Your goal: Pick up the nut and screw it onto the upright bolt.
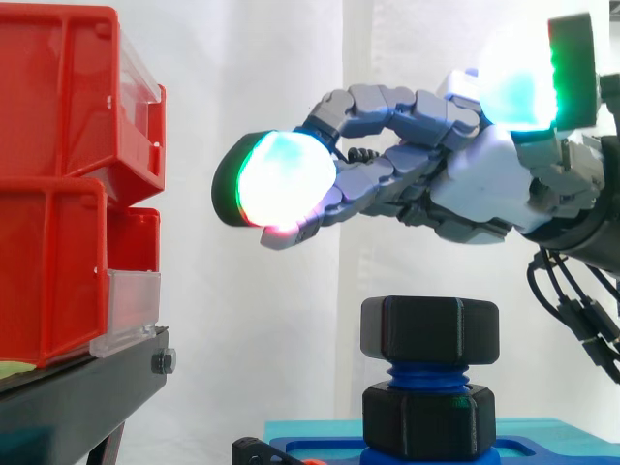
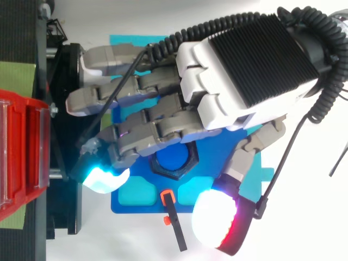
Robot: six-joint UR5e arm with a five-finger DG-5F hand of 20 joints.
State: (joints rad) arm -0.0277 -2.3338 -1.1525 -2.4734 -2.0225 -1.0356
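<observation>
One black nut (image 1: 429,329) sits atop the single blue upright bolt (image 1: 426,373). Below it is a second black hexagonal piece (image 1: 429,418), possibly another nut, on one blue base (image 2: 130,204). The robot hand (image 1: 475,184) hovers just above, fingers loosely spread, holding nothing.

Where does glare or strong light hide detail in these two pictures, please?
Side view: the glowing fingertip pad of the grey robot hand blooms to plain white, and the upper black hexagonal plastic nut reads as a dark mass against the bright white curtain. Top view: two pads burn out likewise, while the blue threaded bolt looks shaded under the hand.
</observation>
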